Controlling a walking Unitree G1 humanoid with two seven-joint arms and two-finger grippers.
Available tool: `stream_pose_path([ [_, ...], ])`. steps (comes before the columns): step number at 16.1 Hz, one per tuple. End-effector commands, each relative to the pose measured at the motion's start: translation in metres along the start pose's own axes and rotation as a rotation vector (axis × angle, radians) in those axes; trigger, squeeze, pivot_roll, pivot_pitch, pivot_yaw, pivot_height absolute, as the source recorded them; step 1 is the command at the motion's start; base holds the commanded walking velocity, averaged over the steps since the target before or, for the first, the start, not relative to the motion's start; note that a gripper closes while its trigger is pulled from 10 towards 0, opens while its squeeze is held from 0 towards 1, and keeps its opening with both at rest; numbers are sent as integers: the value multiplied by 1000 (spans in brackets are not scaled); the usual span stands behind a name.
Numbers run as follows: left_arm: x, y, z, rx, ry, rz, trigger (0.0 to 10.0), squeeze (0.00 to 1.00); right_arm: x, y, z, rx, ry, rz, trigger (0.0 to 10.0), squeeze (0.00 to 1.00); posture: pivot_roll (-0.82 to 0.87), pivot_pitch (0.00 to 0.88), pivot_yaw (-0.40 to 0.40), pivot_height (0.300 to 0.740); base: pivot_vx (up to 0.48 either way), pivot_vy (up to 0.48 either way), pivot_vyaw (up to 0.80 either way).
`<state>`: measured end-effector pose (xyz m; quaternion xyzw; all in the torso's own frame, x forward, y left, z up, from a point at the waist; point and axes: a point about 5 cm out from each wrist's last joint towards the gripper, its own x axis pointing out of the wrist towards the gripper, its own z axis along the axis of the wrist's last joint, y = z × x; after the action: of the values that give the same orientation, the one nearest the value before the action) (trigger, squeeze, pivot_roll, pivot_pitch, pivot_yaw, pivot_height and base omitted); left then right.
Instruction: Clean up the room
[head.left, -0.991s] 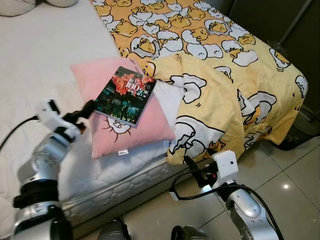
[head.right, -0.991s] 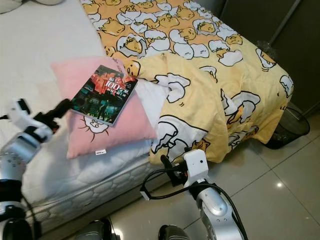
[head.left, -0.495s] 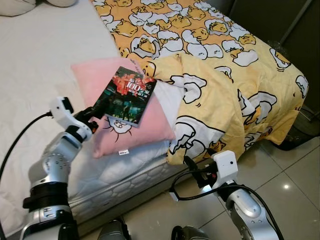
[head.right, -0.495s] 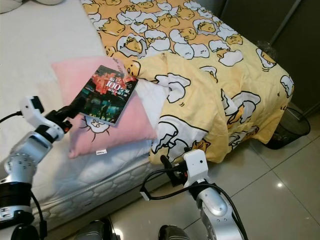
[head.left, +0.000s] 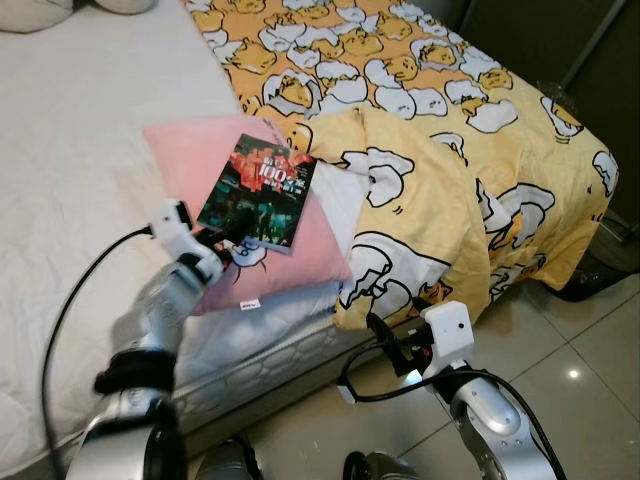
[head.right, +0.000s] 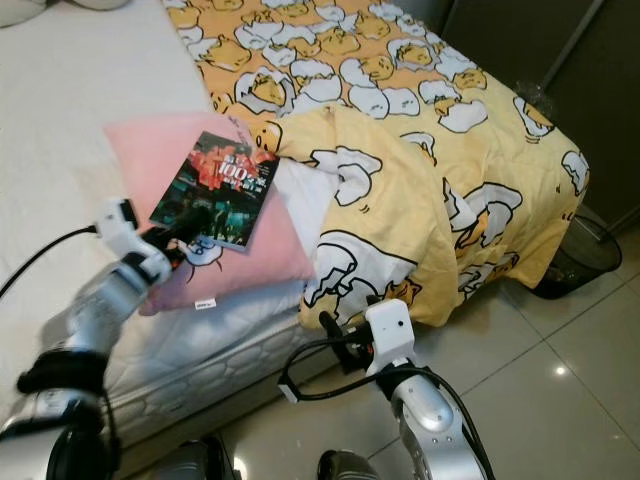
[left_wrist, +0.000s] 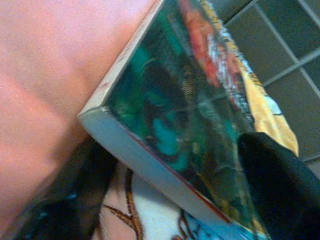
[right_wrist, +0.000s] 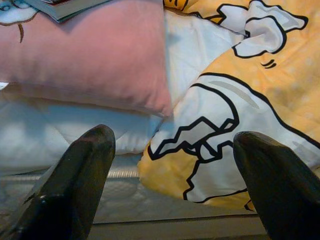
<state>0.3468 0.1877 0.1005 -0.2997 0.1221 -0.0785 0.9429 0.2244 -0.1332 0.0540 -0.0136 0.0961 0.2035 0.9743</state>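
You have one book (head.left: 259, 192) lying flat on one pink pillow (head.left: 190, 157), its long axis running from the near bed edge toward the yellow blanket (head.left: 420, 120). Your left gripper (head.left: 232, 226) sits spread around the book's near corner, one finger under and one over. Your right gripper (head.left: 374, 327) hangs wide open beside the white mattress (head.left: 70, 130), above the tiled floor (head.left: 590, 350).
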Motion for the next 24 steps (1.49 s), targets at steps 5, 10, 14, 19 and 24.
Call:
stream_pose_path([
  [5, 10, 8, -8, -110, -15, 109, 0, 0, -2, 0, -1, -9, 4, 1, 10000, 0, -160, 110, -60, 740, 0, 0, 0],
  [10, 12, 10, 1, -171, -94, 122, 0, 0, 1, 0, -1, -15, 7, 17, 10000, 0, -151, 100, -65, 740, 0, 0, 0],
  [14, 10, 6, -17, -94, -48, 77, 0, 0, 3, -1, 0, -19, 6, 26, 10000, 0, -153, 94, -69, 740, 0, 0, 0],
  [19, 4, 5, -10, -117, -131, 41, 0, 0, 5, -3, -3, -25, 15, 24, 10000, 0, -141, 85, -70, 740, 0, 0, 0],
  [24, 1, -16, 50, -21, -340, -66, 0, 0, 30, -2, 5, -34, -13, 52, 10000, 0, -74, 8, -78, 740, 0, 0, 0],
])
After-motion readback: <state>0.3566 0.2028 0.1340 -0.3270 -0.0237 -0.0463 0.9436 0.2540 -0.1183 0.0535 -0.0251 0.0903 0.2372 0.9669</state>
